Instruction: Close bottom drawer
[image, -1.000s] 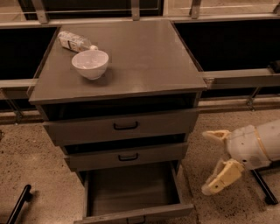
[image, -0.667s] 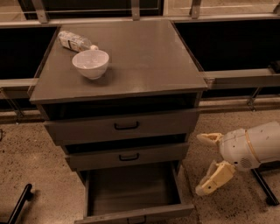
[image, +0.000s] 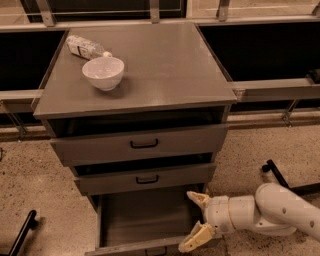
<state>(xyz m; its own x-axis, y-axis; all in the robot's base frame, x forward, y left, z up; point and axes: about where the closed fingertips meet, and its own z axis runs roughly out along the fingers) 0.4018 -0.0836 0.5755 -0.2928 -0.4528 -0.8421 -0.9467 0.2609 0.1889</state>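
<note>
Speckled stone floor (image: 30, 175) runs under everything you see, with a black bar (image: 22, 232) lying on it far to the left of the fingers (image: 198, 236). Up and to the left of them, on the grey desk (image: 165, 65), a plastic bottle (image: 86, 46) lies on its side. A white bowl (image: 103, 72) stands just beside it, on the side nearer the fingers. Under the desk top, above and left of the fingers, the top drawer (image: 100, 146) and the middle drawer (image: 110, 181) both stand slightly out. The bottom drawer (image: 145, 220) is pulled well out, its deep tray open to your view immediately left of the fingers. Your gripper (image: 190, 221) sits low at that drawer's right wall, its fingers released and spread wide, gripping nothing. You cannot tell whether either one touches the wall. The white arm (image: 280, 210) stretches away to the right of them.
</note>
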